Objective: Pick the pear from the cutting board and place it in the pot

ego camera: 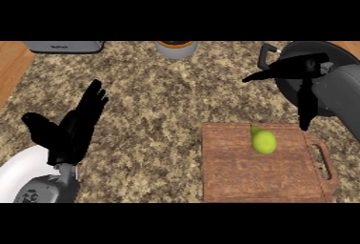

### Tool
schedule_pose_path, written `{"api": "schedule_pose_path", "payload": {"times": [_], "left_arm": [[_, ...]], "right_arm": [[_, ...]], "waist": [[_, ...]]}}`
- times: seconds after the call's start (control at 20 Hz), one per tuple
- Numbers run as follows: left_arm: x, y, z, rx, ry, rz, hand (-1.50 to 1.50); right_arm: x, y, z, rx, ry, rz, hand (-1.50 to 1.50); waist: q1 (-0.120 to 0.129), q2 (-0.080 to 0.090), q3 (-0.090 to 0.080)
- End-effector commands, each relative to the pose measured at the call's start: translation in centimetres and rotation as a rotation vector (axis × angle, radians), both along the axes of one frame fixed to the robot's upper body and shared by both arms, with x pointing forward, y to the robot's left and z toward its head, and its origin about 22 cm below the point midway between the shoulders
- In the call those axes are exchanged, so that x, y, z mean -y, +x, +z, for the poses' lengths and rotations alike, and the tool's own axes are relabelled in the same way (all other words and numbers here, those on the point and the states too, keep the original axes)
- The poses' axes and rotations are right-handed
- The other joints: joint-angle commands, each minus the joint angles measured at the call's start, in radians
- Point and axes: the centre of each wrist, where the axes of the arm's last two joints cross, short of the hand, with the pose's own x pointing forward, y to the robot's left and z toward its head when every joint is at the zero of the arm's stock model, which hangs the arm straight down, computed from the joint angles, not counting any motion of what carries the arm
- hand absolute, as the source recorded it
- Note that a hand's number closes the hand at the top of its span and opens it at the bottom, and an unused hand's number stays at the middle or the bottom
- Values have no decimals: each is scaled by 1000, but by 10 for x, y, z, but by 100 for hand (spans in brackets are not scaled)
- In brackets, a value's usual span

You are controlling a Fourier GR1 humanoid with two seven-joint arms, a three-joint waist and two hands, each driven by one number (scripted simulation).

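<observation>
A green pear [264, 141] lies on the far part of a brown wooden cutting board [260, 181] at the lower right of the head view. Behind the board, at the far right, stands the dark pot [333, 49], largely hidden by my right hand [299, 66]. That hand hovers over the pot with its fingers spread, one pointing left and another reaching down toward the board's far right corner; it is open, holds nothing and is apart from the pear. My left hand [76, 127] rests open at the lower left, fingers up.
A grey appliance [63, 46] sits at the far left edge of the speckled counter. A round container stands at the far middle. Wooden flooring [10, 66] shows past the counter's left edge.
</observation>
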Motion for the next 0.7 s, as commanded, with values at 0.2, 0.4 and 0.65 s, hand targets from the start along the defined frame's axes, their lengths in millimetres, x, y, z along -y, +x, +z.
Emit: {"api": "schedule_pose_path", "payload": {"times": [0.2,0.4,0.65], "left_arm": [[-10,-8,-9,-4,16,1,0],[-7,-6,-7,-3,2,-8,0],[-18,6,14,5,5,11,0]], "right_arm": [[5,-1,-7,-69,26,16,-150],[-8,-12,-24,-58,47,15,-150],[-22,-16,-25,-66,25,18,-150]], "waist": [[-6,-3,0],[-14,-5,-1],[-17,-6,-1]]}}
